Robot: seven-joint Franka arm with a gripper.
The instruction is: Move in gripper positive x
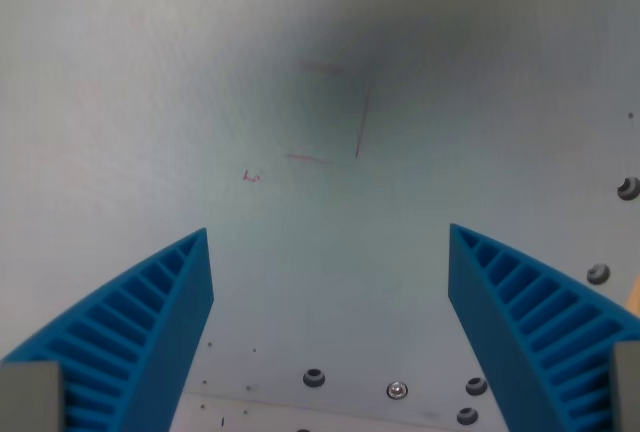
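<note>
My gripper [330, 237] is open, with nothing between its two blue ribbed fingers. One finger [150, 322] rises from the wrist view's lower left, the other finger [530, 322] from the lower right. They hang over a pale grey-white tabletop [150, 82]. A dark shadow lies on the surface straight ahead, with faint red pen marks [310, 159] and a thin dark line [362, 124] in it.
Several screw holes and bolt heads dot the surface: a row [398, 390] near the bottom between the fingers, and two [628, 188] at the wrist view's right edge. A sliver of tan shows at the far right edge [634, 297].
</note>
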